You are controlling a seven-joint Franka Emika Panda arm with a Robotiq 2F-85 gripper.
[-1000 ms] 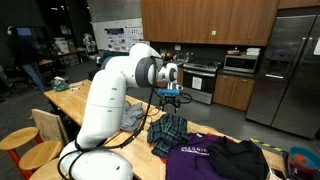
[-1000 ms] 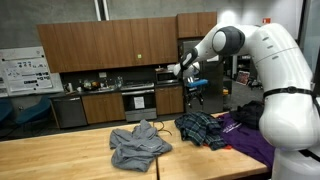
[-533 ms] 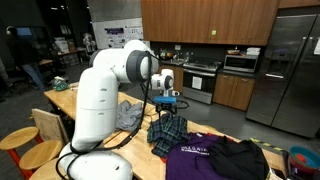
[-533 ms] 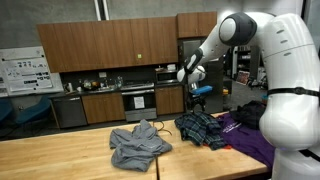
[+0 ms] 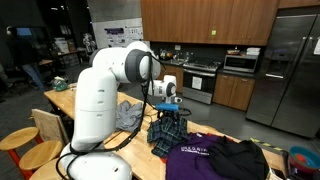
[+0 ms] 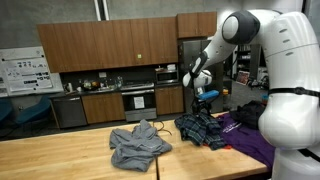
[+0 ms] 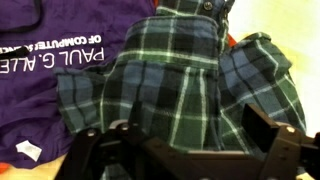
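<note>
Wrist view: the jaws stand fully open with nothing between them. They are positioned directly above the green plaid shirt (image 7: 170, 85) and do not touch it. The shirt lies crumpled on the bench (image 6: 60, 160), its left edge overlapping a purple T-shirt (image 7: 45, 60) with white lettering.

Status of the work:
- Done: the arm (image 5: 105, 95) is placed over the clothing pile, with the jaws pointing down at the plaid shirt (image 5: 168, 132) in both exterior views.
- Not done: the jaws are clear of the cloth, nothing is gripped, and no garment is lifted.
- Judgement: the work is at its approach stage. Every garment lies loose and unfolded.

Surface:
- The bench is a light wooden top.
- A grey garment (image 6: 138, 145) lies bunched beside the plaid shirt (image 6: 200, 128), apart from it.
- On the plaid shirt's other side lies the purple T-shirt (image 5: 195, 152), with a black garment (image 5: 240, 160) next to that.
- A wooden chair (image 5: 30, 140) stands at the bench's edge.

Room:
- The room is a kitchen area with dark wooden cabinets (image 6: 100, 45) above and below a counter.
- A stainless range (image 6: 138, 100), a microwave (image 5: 240, 62) and a steel refrigerator (image 5: 295, 70) stand along the wall.
- Posters hang on the wall beyond.
</note>
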